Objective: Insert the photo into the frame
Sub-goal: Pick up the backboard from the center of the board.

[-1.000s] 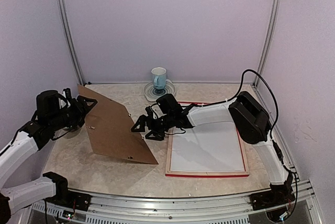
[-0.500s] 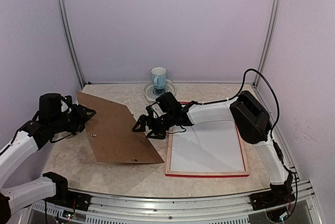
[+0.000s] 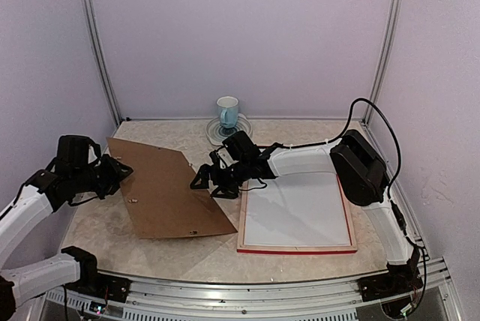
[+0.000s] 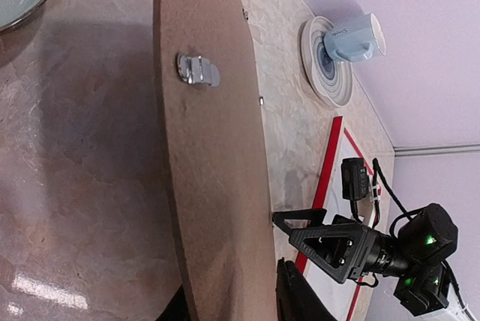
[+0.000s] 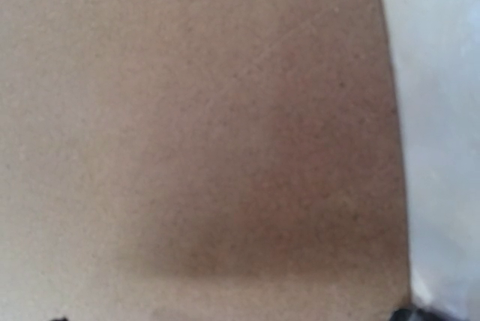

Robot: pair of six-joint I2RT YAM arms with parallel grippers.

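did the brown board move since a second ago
Yes. The brown backing board has dropped flatter, its near right corner now closer to the red frame.

backing board [image 3: 169,190] lowered flatter, left end effector [image 3: 115,172] narrowed

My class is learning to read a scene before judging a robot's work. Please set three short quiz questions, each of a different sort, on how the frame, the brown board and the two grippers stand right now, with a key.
1. True or false: the frame stands upright against the back wall.
2. Fill the gap: the right gripper has its jaws ___.
3. Pick one: the left gripper has its fingers either side of an edge of A) the frame, B) the brown backing board, C) the right gripper.

Key
1. False: it lies flat.
2. Open.
3. B.
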